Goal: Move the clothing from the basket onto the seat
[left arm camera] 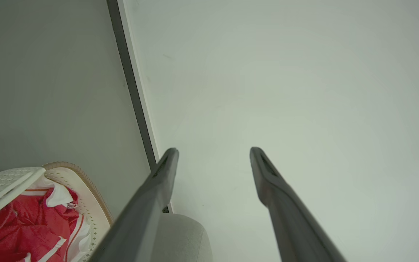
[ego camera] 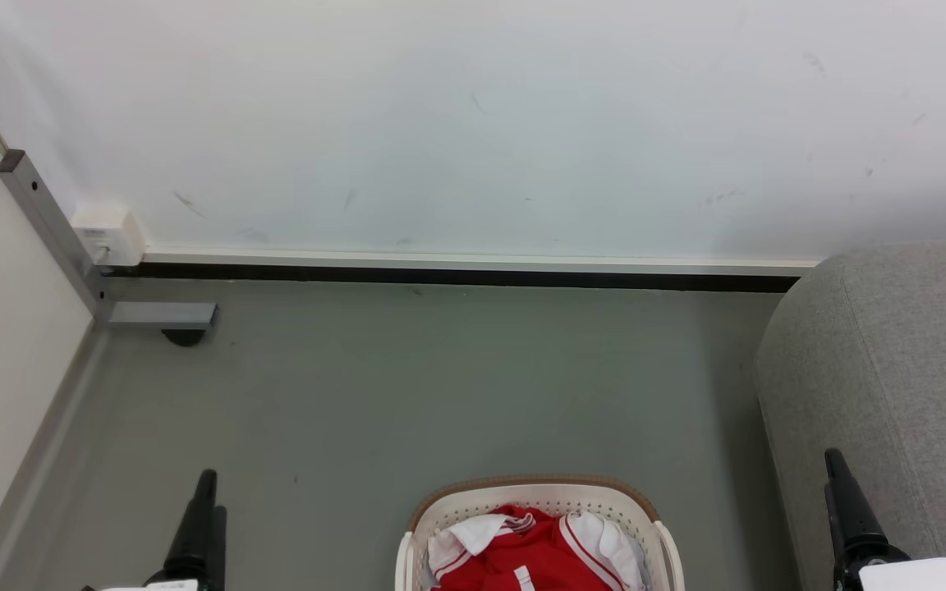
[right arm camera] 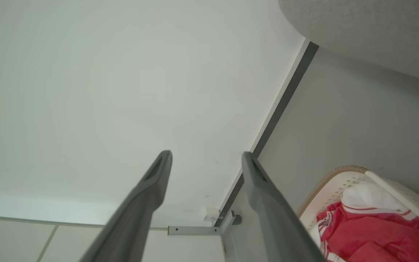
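Hanging wide apart and empty at left, the left tool [left arm camera: 214, 150] sits above the floor [ego camera: 440, 394], the red clothing [ego camera: 534, 560] lies heaped in the basket [ego camera: 532, 483] at centre, and the right tool [right arm camera: 206, 153], equally spread and empty, rises beside the seat [ego camera: 892, 369].

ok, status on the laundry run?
Left gripper open, empty. Right gripper open, empty. Clothing in basket, untouched. Seat on robot's right, grey floor between.

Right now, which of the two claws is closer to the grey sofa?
The right gripper: it stands beside the sofa, while the left gripper is over bare floor beyond the basket.
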`<state>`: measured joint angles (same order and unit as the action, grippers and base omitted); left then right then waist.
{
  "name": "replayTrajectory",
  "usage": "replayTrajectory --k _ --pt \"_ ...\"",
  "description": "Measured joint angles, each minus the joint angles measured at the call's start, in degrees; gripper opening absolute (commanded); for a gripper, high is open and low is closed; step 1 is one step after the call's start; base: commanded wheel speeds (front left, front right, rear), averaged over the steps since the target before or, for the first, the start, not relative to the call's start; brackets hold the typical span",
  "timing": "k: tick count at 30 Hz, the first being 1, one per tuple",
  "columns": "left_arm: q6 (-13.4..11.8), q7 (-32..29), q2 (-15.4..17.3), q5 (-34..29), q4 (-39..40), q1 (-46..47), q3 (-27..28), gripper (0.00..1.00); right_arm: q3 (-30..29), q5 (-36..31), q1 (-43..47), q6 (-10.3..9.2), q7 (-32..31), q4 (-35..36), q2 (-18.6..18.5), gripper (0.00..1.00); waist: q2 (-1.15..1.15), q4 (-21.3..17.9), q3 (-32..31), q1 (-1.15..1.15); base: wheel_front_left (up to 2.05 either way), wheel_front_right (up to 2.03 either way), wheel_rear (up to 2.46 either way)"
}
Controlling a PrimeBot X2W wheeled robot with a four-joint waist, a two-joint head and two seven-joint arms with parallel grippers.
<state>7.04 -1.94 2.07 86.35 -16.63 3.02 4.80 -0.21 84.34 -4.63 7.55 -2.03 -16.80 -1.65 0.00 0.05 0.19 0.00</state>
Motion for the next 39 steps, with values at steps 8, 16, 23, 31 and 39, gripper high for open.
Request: replayTrajectory --k 8,16,23,31,39 --pt "0.00 1.86 0.00 -9.89 0.32 -0.10 0.80 1.00 1.40 -10.17 -0.02 0.00 1.77 0.19 -0.08 1.00 0.00 0.26 -0.01 0.00 0.00 0.00 0.00" --pt "-0.01 3.56 0.01 -19.22 2.02 -0.66 1.27 1.00 1.93 -21.91 -0.30 -0.01 3.65 0.76 -0.15 1.00 0.00 0.46 -0.12 0.00 0.00 0.00 0.00" --pt "-0.01 4.99 0.04 -28.60 3.72 -1.15 1.27 1.00 2.67 -33.89 -0.89 0.00 5.08 0.75 -0.21 1.00 0.00 0.52 -0.28 0.00 0.00 0.00 0.00" --pt "0.00 6.60 0.12 -37.66 5.52 -1.80 0.59 1.00 3.21 -44.35 -1.14 0.00 6.65 0.37 -0.26 1.00 0.00 0.48 -0.29 0.00 0.00 0.00 0.00" --pt "0.07 7.71 0.45 -46.37 6.17 -2.27 0.23 1.00 3.72 -52.39 -1.65 0.00 8.00 -0.87 -0.33 1.00 0.00 0.31 -0.31 0.00 0.00 0.00 0.00"
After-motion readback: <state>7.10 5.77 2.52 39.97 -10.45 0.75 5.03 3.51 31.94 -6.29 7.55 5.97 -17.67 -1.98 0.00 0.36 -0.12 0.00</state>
